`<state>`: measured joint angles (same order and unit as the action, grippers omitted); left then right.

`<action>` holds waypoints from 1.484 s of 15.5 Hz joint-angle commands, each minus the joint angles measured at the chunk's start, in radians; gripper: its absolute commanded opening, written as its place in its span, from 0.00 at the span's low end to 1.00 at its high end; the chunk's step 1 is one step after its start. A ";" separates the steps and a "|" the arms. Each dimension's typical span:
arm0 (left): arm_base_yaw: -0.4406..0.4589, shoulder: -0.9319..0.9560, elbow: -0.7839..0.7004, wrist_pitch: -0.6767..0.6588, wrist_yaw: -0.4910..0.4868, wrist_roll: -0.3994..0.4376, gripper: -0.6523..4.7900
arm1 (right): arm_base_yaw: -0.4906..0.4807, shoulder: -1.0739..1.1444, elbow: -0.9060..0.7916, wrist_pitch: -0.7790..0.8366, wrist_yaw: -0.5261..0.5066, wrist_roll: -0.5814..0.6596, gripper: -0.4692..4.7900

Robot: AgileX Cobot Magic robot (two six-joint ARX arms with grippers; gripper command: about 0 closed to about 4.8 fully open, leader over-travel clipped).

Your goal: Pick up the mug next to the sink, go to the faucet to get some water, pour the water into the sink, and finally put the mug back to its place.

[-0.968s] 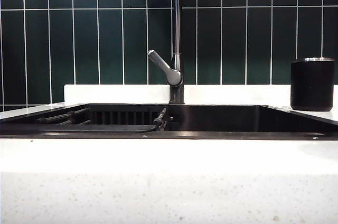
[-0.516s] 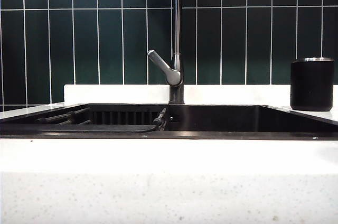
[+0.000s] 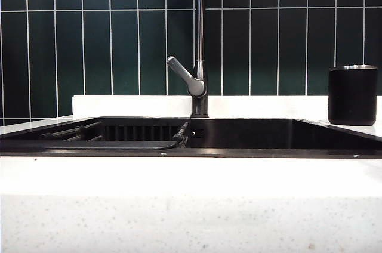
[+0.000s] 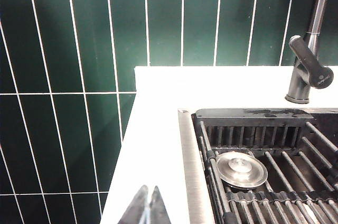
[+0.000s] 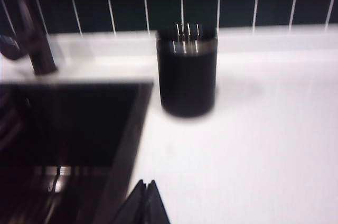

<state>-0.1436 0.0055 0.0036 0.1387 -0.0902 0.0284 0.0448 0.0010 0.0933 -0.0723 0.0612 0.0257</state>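
The black mug (image 3: 353, 95) with a silver rim stands upright on the white countertop to the right of the sink (image 3: 239, 136). The right wrist view shows the mug (image 5: 187, 73) blurred, beside the basin's corner, well ahead of my right gripper (image 5: 147, 184), which is shut and empty above the counter. The faucet (image 3: 200, 44) rises behind the sink's middle with its grey lever (image 3: 185, 76) angled to the left. My left gripper (image 4: 150, 189) is shut and empty over the counter beside the sink's other end. Neither gripper appears in the exterior view.
A dark rack (image 4: 274, 182) lies in the sink with a round metal drain cover (image 4: 242, 168) on it. Dark green tiled wall (image 3: 119, 32) stands behind a low white ledge (image 3: 131, 105). The white speckled counter front (image 3: 191, 205) fills the foreground.
Nothing differs in the exterior view. The blur in the right wrist view suggests that arm is moving.
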 commanded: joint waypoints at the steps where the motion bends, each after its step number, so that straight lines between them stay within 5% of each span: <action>1: 0.000 0.001 0.004 0.011 0.001 -0.002 0.11 | -0.014 -0.003 -0.028 0.164 -0.019 -0.030 0.08; 20: 0.000 0.001 0.004 0.011 0.000 -0.002 0.11 | -0.030 -0.003 -0.092 0.222 -0.053 -0.026 0.08; 23: 0.000 0.001 0.004 0.011 0.000 -0.002 0.11 | -0.093 -0.003 -0.092 0.221 -0.064 -0.026 0.08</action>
<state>-0.1436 0.0059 0.0036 0.1383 -0.0902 0.0284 -0.0349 0.0010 0.0067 0.1318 -0.0010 -0.0002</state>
